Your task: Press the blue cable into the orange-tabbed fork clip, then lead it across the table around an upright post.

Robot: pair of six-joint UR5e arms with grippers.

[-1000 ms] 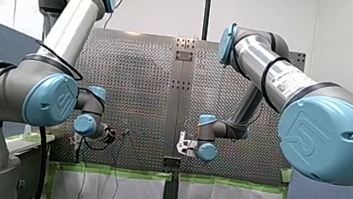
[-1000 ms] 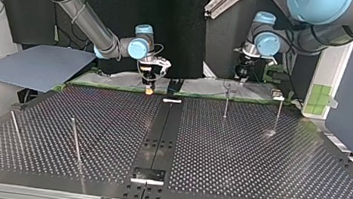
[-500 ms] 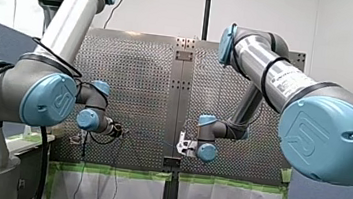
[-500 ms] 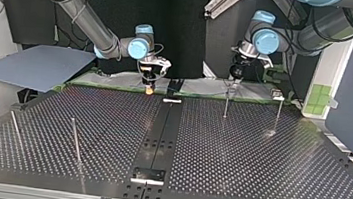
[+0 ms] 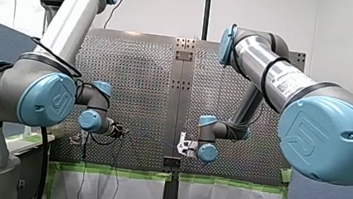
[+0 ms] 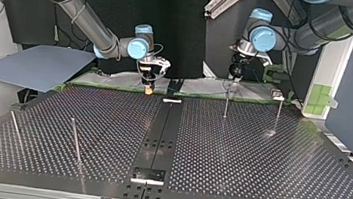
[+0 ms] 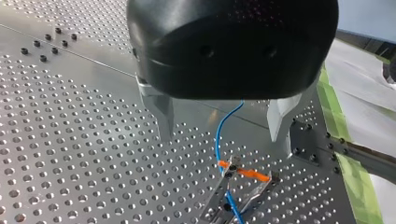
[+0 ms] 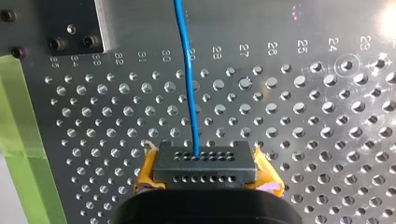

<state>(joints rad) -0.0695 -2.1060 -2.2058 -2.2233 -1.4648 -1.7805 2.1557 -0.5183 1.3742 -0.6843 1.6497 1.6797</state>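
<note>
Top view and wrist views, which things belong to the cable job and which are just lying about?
Job: blue cable, orange-tabbed fork clip, upright post, right pincer gripping the dark block on the cable, left pincer open near the clip.
Lying about: grey-blue sheet, green tape.

Left pincer (image 7: 221, 136) spread wide; right pincer (image 8: 205, 163) clamped on the dark block on the blue cable (image 8: 189, 70).

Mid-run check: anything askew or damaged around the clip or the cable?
Nothing stands out. The blue cable runs through the orange-tabbed fork clip ahead of my open left gripper; my right gripper grips the dark block it runs into, with no visible kink.
</note>
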